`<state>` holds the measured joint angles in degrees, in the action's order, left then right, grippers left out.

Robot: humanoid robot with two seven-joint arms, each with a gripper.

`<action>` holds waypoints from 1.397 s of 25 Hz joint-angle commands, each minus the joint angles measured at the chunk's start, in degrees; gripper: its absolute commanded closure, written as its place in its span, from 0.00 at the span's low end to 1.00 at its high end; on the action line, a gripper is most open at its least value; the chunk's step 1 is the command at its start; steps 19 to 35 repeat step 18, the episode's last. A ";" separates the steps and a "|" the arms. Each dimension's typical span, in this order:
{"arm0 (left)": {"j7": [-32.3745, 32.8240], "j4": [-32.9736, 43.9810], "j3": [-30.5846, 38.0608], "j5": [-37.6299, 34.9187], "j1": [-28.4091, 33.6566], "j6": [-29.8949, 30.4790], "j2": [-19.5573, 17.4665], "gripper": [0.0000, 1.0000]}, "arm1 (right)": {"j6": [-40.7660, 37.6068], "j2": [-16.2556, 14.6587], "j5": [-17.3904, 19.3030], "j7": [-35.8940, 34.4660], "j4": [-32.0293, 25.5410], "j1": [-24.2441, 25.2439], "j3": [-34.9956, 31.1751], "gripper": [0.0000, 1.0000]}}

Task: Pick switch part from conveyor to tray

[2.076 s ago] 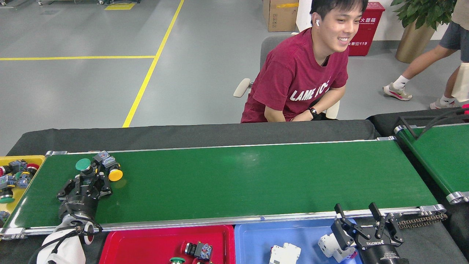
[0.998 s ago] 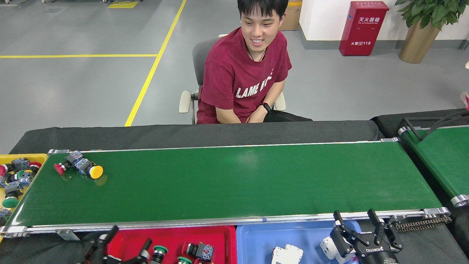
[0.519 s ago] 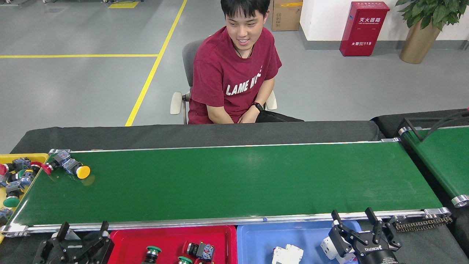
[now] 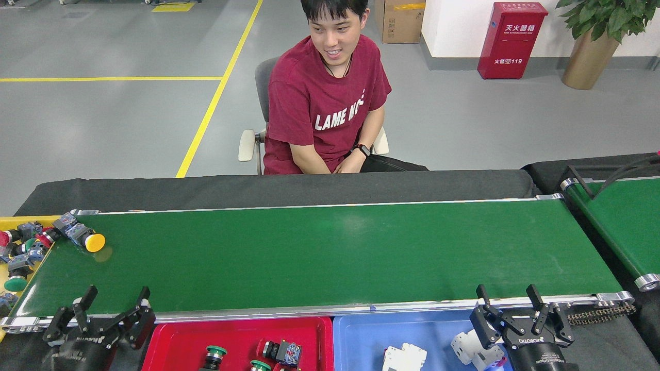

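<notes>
Two switch parts remain on the conveyor [image 4: 330,252]: a yellow-capped switch [image 4: 85,238] and a red-capped switch [image 4: 54,232], lying together at the far left end, right by the roller. Over the last two seconds the belt has carried them steadily leftward; they now sit at the very edge, the red-capped one about to drop into the yellow bin [image 4: 13,226] where other switches are already heaped. In my judgement that pair is nearly out of reach.

Two seconds ago the left gripper [image 4: 111,309] was out on the belt beside a green-capped switch. Now that piece lies in the red tray [image 4: 170,345], its green cap [image 4: 215,351] next to a black-and-blue switch [image 4: 281,353] that was there already, so one pick looks finished. The left gripper has come back up over the near rail, fingers spread apart and holding nothing. If it is to catch the yellow-capped switch it must go far and left at once; I would guess it may be too late.

Over the blue tray [image 4: 371,330] the right gripper [image 4: 510,304] has hardly moved, jaws apart and empty, white parts [image 4: 405,356] lying below it. Behind the belt the seated person [image 4: 325,103] has rolled the chair leftward into the middle of the view.
</notes>
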<state>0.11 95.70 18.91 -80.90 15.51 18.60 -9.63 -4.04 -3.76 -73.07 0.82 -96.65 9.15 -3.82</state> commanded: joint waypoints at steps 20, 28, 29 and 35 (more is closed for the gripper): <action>-8.02 0.45 -0.10 0.31 3.03 0.65 -0.39 0.00 | 0.17 2.09 0.38 -0.12 -2.84 -0.28 -0.14 0.01; -8.02 0.45 -0.10 0.31 3.03 0.65 -0.39 0.00 | 0.17 2.09 0.38 -0.12 -2.84 -0.28 -0.14 0.01; -8.02 0.45 -0.10 0.31 3.03 0.65 -0.39 0.00 | 0.17 2.09 0.38 -0.12 -2.84 -0.28 -0.14 0.01; -8.02 0.45 -0.10 0.31 3.03 0.65 -0.39 0.00 | 0.17 2.09 0.38 -0.12 -2.84 -0.28 -0.14 0.01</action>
